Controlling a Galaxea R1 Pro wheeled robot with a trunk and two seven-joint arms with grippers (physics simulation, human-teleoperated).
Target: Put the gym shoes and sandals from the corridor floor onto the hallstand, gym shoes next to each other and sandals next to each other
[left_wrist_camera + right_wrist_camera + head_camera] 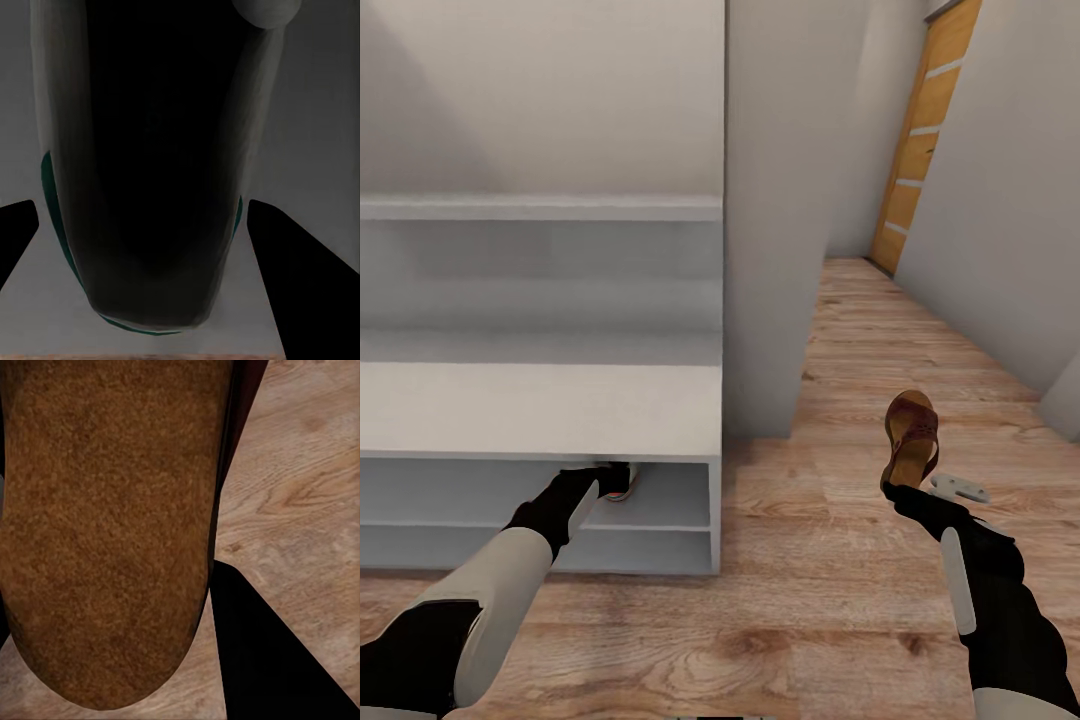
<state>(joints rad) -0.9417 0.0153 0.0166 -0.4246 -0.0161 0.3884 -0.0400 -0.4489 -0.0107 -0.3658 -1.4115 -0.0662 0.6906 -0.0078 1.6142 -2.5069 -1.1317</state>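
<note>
One gym shoe sits inside the upper open shelf of the pale hallstand, only its red heel peeking out under the bench top. My left gripper reaches into that shelf and is open around it. The left wrist view looks down into the shoe's dark opening, green-trimmed, with a black finger on either side and the grey shelf beneath. My right gripper is shut on a brown sandal, held upright above the corridor floor. The sandal's brown face looms close, beside one finger.
A grey wall pillar stands right of the hallstand's end. The corridor runs on past it to an orange door. Grey walls close in on the right. A small pale grey piece shows by my right wrist.
</note>
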